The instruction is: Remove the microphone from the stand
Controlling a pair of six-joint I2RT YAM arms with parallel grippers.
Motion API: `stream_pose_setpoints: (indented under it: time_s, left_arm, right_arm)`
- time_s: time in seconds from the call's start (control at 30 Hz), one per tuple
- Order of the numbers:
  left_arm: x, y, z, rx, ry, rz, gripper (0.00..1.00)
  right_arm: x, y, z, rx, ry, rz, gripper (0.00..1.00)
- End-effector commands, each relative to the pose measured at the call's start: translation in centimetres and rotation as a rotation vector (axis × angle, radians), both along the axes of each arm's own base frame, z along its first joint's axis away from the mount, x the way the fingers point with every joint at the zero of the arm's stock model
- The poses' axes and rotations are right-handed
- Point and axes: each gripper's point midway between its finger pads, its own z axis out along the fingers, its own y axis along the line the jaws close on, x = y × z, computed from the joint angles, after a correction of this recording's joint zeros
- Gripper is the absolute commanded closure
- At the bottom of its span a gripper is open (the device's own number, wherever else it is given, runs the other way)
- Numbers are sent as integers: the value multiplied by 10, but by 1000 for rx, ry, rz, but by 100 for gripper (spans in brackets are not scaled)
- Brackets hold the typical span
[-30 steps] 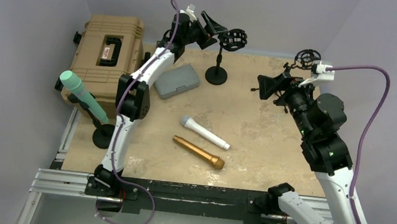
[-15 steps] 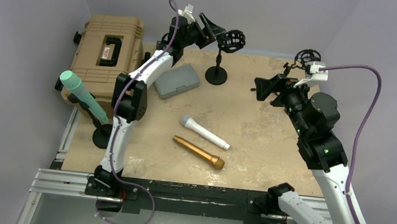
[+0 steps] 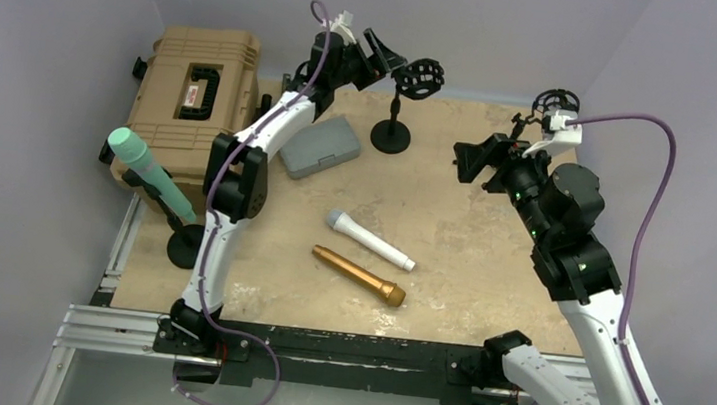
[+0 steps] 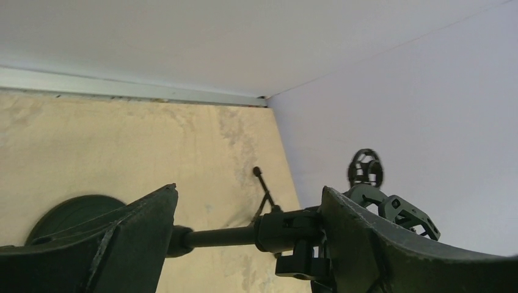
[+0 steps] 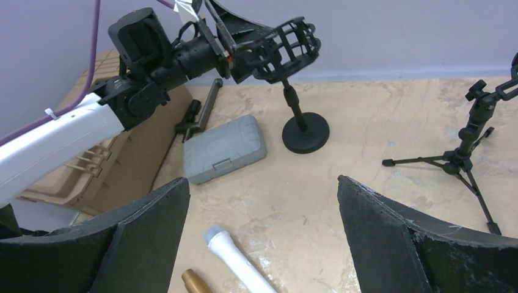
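A mint-green microphone (image 3: pixel 136 161) sits tilted in a clip on a black stand (image 3: pixel 186 244) at the table's left edge, far from both grippers. My left gripper (image 3: pixel 388 57) is open at the back, its jaws on either side of an empty black shock-mount stand (image 3: pixel 418 76). In the left wrist view the stand's pole (image 4: pixel 220 235) runs across the gap of the left gripper (image 4: pixel 247 189). My right gripper (image 3: pixel 470 159) is open and empty in the air over the right side; it also shows in the right wrist view (image 5: pixel 262 180).
A white microphone (image 3: pixel 369 239) and a gold microphone (image 3: pixel 359 275) lie mid-table. A grey case (image 3: pixel 319 145) lies beside the centre stand's base (image 3: pixel 391 136). A tan hard case (image 3: pixel 192 95) stands back left. A tripod stand (image 3: pixel 553 104) stands back right.
My right gripper has moved down a little. My left gripper has stayed at the shock mount, shifting only slightly.
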Motion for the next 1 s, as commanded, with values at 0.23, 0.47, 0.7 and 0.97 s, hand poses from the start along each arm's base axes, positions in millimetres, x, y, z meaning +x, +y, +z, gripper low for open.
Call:
stream_pose_setpoints:
  time_s: [0.23, 0.47, 0.7, 0.97]
  left_arm:
    - [-27, 27, -174, 393, 325, 53, 15]
    - [-29, 31, -158, 427, 337, 44, 14]
    - [-29, 38, -30, 417, 142, 37, 5]
    - [-74, 69, 113, 393, -46, 73, 0]
  right_arm:
    - [4, 3, 3, 17, -24, 6, 11]
    - [4, 5, -1, 21, -11, 17, 11]
    - [6, 14, -8, 23, 8, 54, 11]
    - [14, 27, -29, 10, 64, 107, 10]
